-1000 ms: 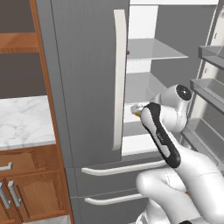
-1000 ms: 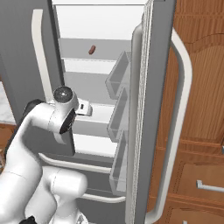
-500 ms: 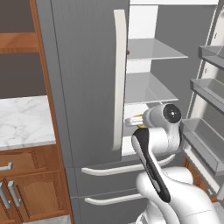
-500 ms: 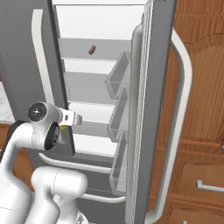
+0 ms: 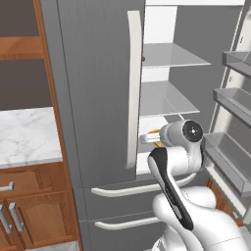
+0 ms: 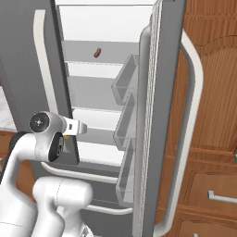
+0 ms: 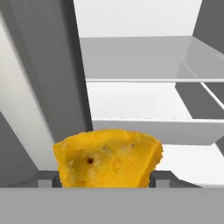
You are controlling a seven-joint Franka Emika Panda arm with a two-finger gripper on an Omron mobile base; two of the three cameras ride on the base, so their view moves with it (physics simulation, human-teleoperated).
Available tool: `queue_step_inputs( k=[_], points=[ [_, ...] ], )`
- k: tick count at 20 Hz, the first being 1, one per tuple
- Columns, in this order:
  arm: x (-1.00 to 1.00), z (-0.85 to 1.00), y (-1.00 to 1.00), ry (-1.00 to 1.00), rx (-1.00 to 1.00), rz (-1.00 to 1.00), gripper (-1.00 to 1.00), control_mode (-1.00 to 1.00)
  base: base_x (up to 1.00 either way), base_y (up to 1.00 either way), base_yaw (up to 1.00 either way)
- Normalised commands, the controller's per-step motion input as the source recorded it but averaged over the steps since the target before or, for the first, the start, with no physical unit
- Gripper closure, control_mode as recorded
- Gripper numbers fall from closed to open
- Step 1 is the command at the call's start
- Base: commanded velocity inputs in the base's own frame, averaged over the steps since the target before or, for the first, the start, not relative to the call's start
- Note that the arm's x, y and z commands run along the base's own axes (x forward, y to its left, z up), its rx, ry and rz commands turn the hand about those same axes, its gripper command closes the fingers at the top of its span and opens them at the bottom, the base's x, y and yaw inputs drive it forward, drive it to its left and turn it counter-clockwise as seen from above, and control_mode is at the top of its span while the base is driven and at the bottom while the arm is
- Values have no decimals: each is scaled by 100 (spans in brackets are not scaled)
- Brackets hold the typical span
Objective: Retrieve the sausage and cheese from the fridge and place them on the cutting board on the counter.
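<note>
Backing out of the fridge (image 5: pixel 98 88) with the cheese (image 7: pixel 107 158) clamped between my fingers (image 7: pixel 162 178), my gripper (image 5: pixel 153 138) has swung leftward toward its closed door. Sausage (image 6: pixel 97 53) sits on the fridge's upper shelf, awaiting a second trip.

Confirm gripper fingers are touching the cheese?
Touching. Hand view: the cheese sits wedged between the gripper's two fingertips, both pressed against its sides with no gap, in front of the open fridge.
</note>
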Motion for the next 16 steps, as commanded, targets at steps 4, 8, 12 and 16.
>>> queue_step_inputs(
  k=[4,8,12,16],
  points=[
    [0,0,0,0,0,0,100,-100,0,0,0],
    [0,0,0,0,0,0,100,100,0,0,0],
    [0,0,0,0,0,0,100,100,0,0,0],
    [0,0,0,0,0,0,100,100,-62,2,5]
  ],
)
